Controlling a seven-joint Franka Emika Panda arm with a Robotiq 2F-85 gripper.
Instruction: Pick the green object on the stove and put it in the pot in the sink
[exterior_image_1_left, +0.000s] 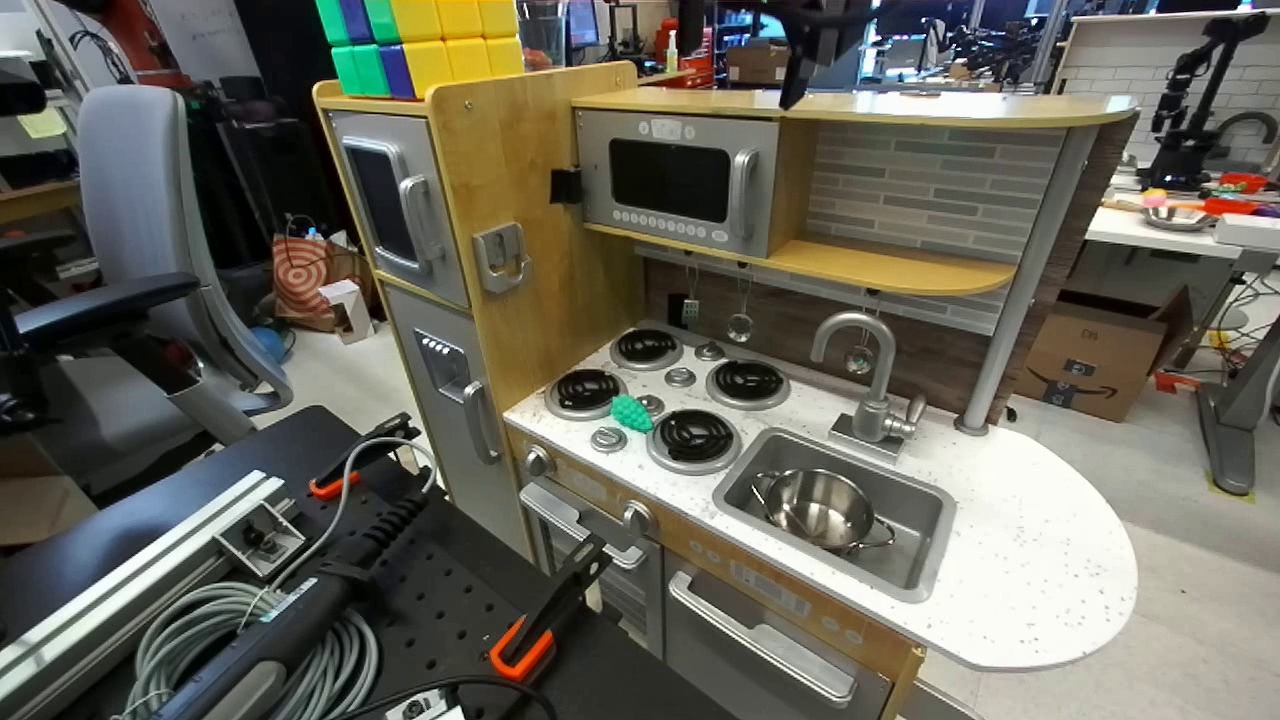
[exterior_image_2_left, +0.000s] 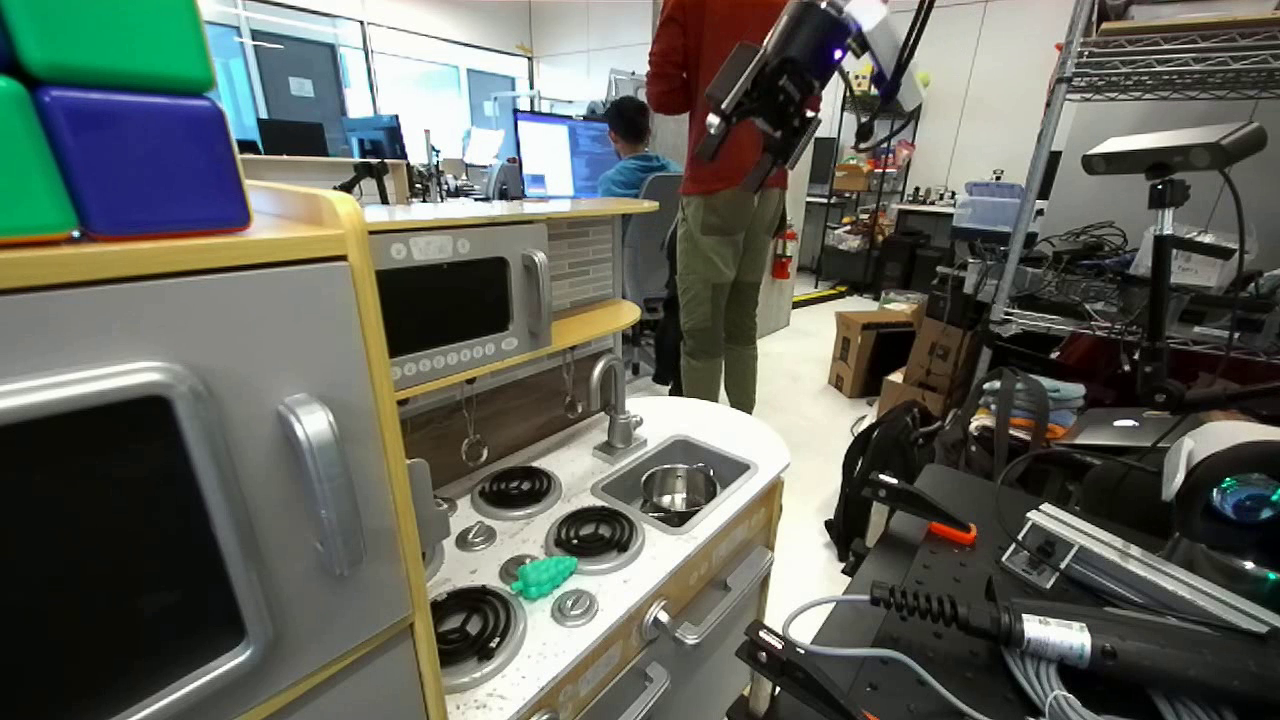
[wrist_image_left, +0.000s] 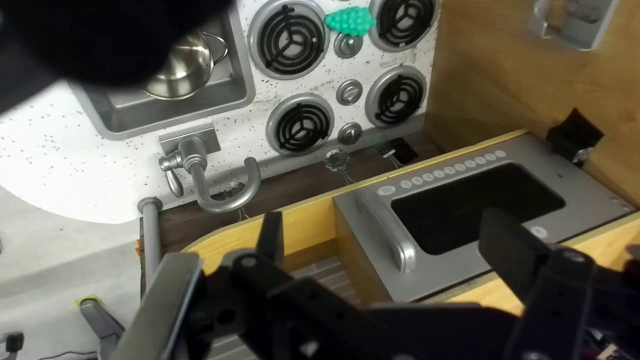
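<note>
The bright-green object (exterior_image_1_left: 631, 412) is small and bumpy. It lies between the front burners, against a knob, on the white stove (exterior_image_1_left: 748, 384); it also shows in an exterior view (exterior_image_2_left: 544, 577) and at the top of the wrist view (wrist_image_left: 351, 21). The shiny steel pot (exterior_image_1_left: 820, 508) sits in the metal sink (exterior_image_1_left: 925, 530). In the wrist view the pot (wrist_image_left: 182, 72) is partly covered by a dark blurred shape. My gripper (wrist_image_left: 382, 225) is open and empty, fingers wide apart. It is high above the toy kitchen, at the top of an exterior view (exterior_image_2_left: 732, 168).
A curved grey faucet (exterior_image_1_left: 870, 370) rises behind the sink. A toy microwave (exterior_image_1_left: 670, 175) and wooden shelf (exterior_image_1_left: 900, 268) overhang the back of the counter. A tall wooden side panel (exterior_image_1_left: 545, 250) borders the stove. Green, blue and yellow blocks (exterior_image_1_left: 430, 45) stand on top.
</note>
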